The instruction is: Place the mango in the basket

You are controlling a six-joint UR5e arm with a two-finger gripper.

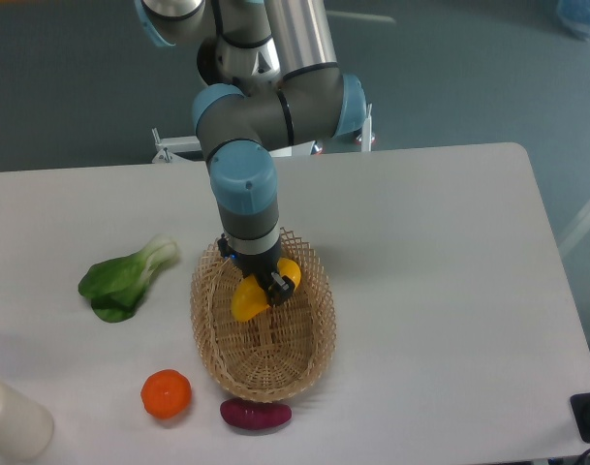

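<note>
the gripper (263, 288) points straight down over the basket (263, 320), its fingers clamped on the mango (250, 295), which hangs inside the basket's upper half, toward 12 o'clock of the bowl; whether the fruit touches the weave cannot be told. the mango shows yellow at its lower left end and at the upper right, with a dark finger (279, 285) across it. the basket lies on the white table (440, 291) with its long axis running from 12 to 6. a sweet potato (256, 414) sits just outside the basket's rim at 6 o'clock, an orange (167, 393) near it at 8, and a bok choy (127, 279) apart at 9. a pale cylinder (14, 420) stands at the table's lower left edge.
</note>
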